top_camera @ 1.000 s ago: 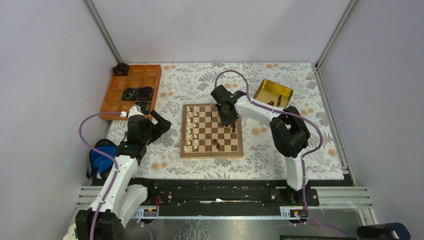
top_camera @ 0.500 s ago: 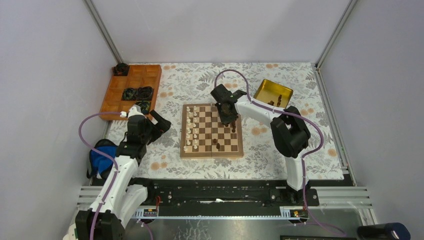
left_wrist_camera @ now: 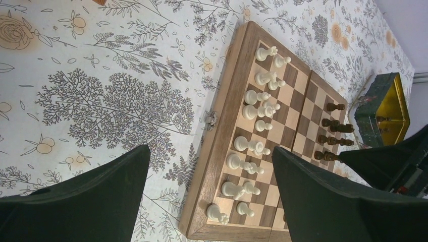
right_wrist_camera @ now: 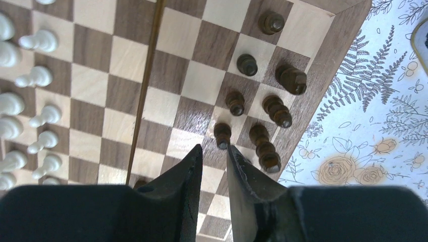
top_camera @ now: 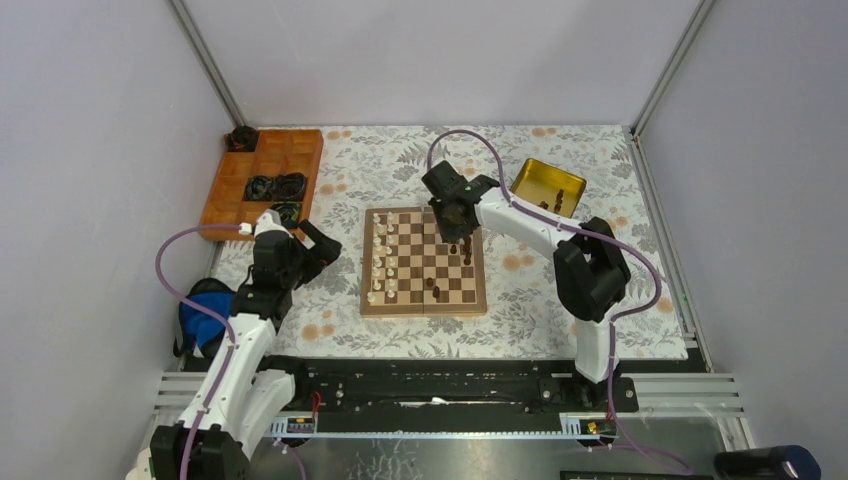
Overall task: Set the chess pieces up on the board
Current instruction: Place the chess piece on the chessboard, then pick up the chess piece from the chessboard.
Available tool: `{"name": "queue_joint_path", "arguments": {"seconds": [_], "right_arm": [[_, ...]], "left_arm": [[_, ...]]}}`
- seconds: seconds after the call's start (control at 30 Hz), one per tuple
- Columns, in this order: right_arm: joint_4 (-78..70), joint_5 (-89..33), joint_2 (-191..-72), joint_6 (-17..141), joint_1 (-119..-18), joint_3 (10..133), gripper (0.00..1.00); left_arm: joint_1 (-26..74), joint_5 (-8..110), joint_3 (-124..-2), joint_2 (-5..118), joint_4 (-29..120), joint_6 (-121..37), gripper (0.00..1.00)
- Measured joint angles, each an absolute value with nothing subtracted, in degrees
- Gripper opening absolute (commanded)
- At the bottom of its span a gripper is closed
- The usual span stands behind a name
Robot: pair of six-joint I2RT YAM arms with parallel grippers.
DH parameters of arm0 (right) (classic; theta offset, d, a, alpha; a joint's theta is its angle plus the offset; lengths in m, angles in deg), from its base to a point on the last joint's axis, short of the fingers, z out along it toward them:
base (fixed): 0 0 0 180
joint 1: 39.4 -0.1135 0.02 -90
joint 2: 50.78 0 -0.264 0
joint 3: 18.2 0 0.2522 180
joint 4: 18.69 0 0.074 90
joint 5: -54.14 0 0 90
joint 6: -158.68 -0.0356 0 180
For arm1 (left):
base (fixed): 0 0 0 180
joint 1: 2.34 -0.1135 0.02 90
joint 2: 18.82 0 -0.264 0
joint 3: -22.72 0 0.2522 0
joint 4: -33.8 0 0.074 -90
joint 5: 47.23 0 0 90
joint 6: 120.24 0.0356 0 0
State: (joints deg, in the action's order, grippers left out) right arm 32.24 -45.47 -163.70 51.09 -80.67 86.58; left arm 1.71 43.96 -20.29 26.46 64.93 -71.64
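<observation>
Robot lab cell, grey panels (top_camera: 100, 150), aluminium frame (top_camera: 205, 60)

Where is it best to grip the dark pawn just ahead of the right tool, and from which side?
Take the dark pawn by its round head, coming straight down from above. It stands upright, and a taller dark piece stands close beside it, so a sideways approach by the right tool would probably knock that one.

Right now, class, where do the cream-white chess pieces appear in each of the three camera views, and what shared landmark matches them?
Top external: cream-white chess pieces in two columns on the board's left side.
Left wrist: cream-white chess pieces mid-frame, running top to bottom along the board's left edge.
Right wrist: cream-white chess pieces at the far left, partly cut off.
Shared landmark: the dark brown chess pieces on the board's opposite side.
</observation>
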Motion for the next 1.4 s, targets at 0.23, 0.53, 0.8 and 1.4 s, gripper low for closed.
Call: {"name": "queue_joint_path", "arguments": {"seconds": [0.23,0.53,0.8,1.4], "right_arm": [[33.4,-44.7,-158.6,53.7,-84.8,86.5,0.31],[32.7,-39.3,-151.8,57.2,-91.6,81.2,0.31],[31.3,-37.4,-151.8,58.6,-92.5,76.7,0.32],[28.2,-36.7,-157.2,60.1,-92.5,76.5,0.35]], "left_arm": [[1.7,43.9,-20.3,25.5,65.0,-71.7,0.99],[1.7,43.9,-20.3,24.5,65.1,-72.5,0.99],[1.7,43.9,-20.3,23.6,65.4,-73.0,0.99],[1.7,43.8,-20.3,23.2,66.9,-73.0,0.99]]}}
